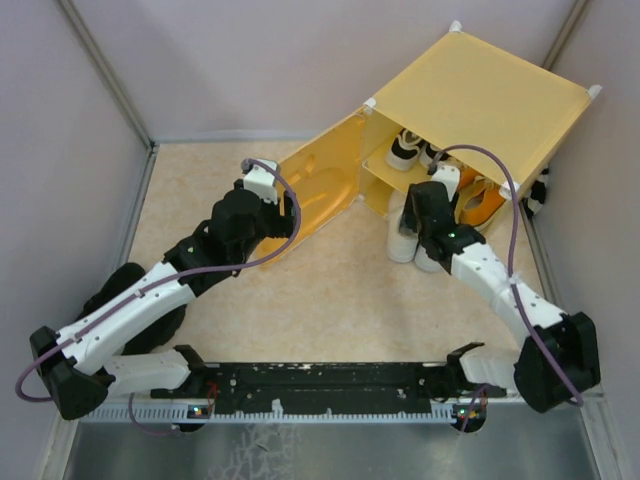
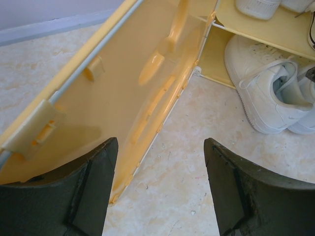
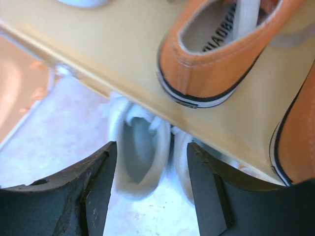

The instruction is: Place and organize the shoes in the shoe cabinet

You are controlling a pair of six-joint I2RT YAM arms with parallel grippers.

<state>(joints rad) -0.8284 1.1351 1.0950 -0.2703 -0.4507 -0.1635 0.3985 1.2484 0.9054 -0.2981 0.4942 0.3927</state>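
Partly open and holding nothing, the right gripper [image 3: 151,147] hangs over the off-white shoes [image 3: 140,157] at the front edge of the shoe cabinet [image 1: 480,90], which stands at the upper right of the top view. Wide and also empty, the left gripper [image 2: 160,142] is just beside the open door [image 2: 123,88]. Bare table [image 1: 330,290] lies between the arms. Only the right wrist view shows print inside an orange shoe [image 3: 221,54].

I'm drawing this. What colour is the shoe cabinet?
The shoe cabinet is yellow; top view shows it best.

Yellow cabinet [image 1: 480,90]; orange sneaker [image 3: 216,54]; off-white sneakers [image 2: 266,88]; black-and-white pair [image 1: 412,148].
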